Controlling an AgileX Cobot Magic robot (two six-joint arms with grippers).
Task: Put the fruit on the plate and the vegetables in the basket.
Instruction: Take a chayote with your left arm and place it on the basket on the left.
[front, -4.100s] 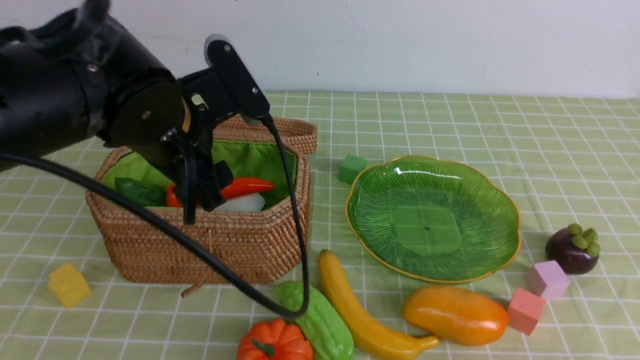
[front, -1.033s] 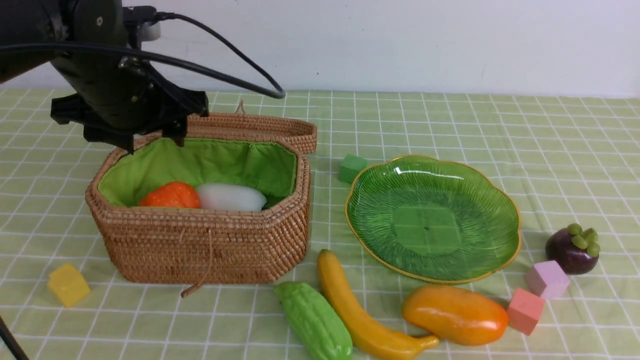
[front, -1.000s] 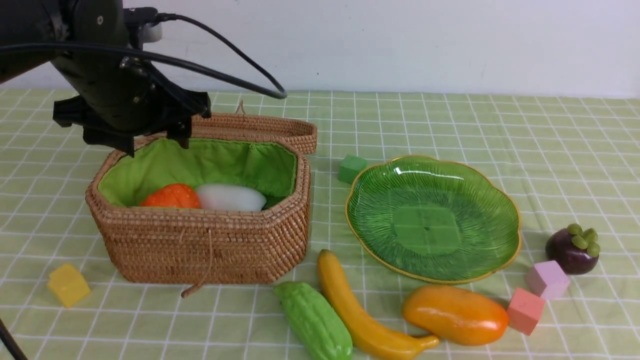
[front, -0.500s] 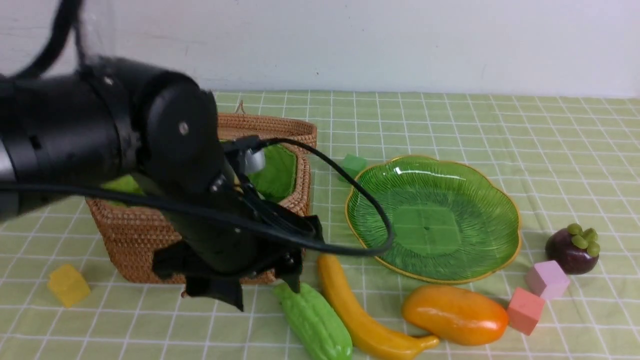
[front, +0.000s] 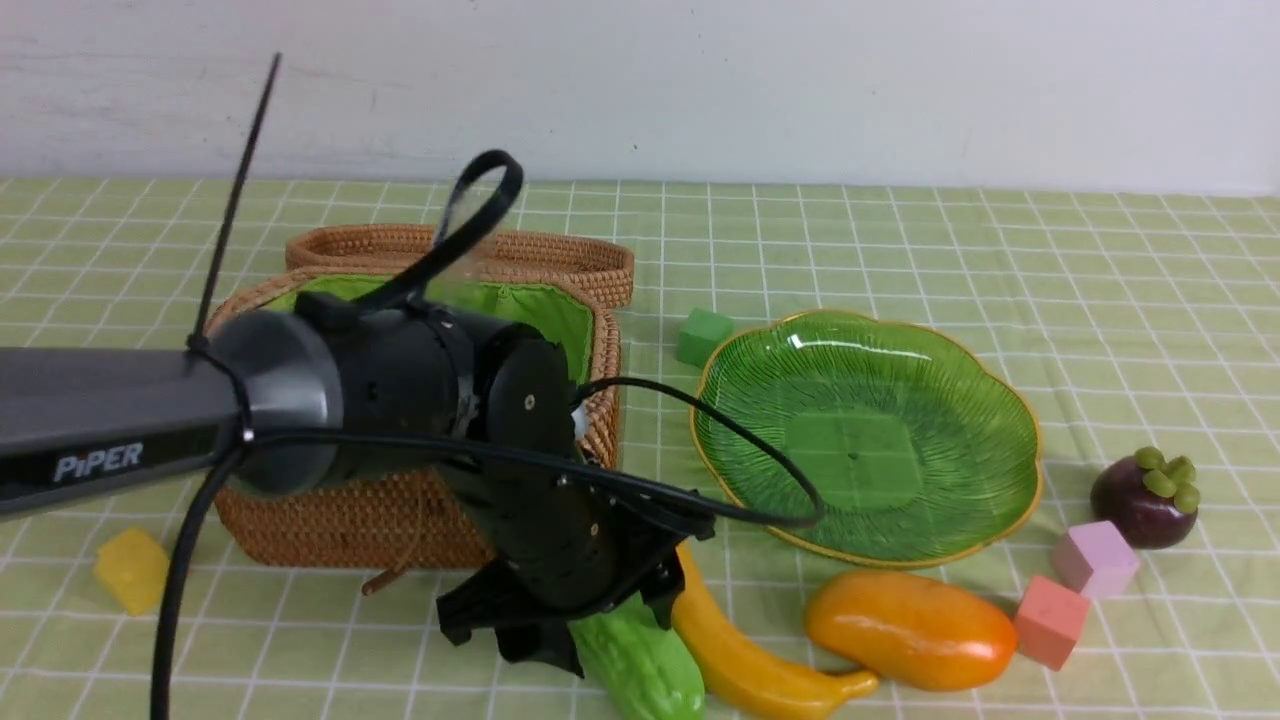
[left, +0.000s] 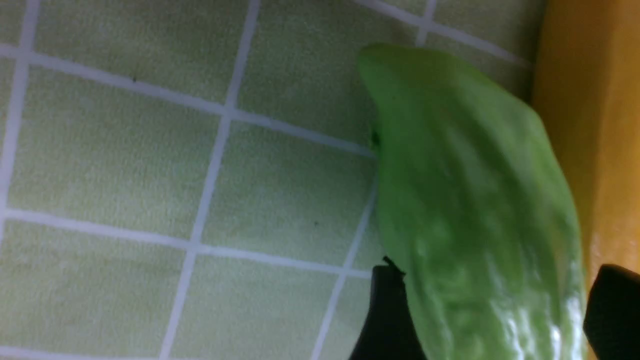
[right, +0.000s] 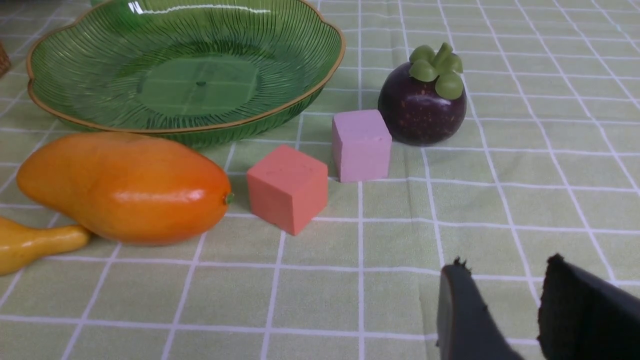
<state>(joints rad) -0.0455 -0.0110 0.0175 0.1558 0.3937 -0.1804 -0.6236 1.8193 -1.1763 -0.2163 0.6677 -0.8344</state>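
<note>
The bumpy green gourd (front: 648, 668) lies on the cloth in front of the basket (front: 602, 345), touching the long yellow banana (front: 735, 655). My left gripper (front: 575, 625) is down over the gourd. In the left wrist view the gripper (left: 495, 310) is open, with one finger on each side of the gourd (left: 465, 200). The orange mango (front: 910, 630), the purple mangosteen (front: 1145, 497) and the green plate (front: 865, 435) are to the right. The plate holds nothing. My right gripper (right: 505, 265) hovers low, empty, with its fingers a little apart. The arm hides what lies in the basket.
A green cube (front: 703, 335) sits between the basket and the plate. A yellow cube (front: 130, 570) sits at the basket's left. Lilac (front: 1095, 558) and salmon (front: 1050, 620) cubes sit between the mango and the mangosteen. The left arm's cable (front: 740, 470) loops toward the plate's rim.
The left arm came from above the basket down to its front. In the last half second it moved right and lower, and its fingers now straddle the gourd. The pumpkin left the cloth and showed in the basket.
</note>
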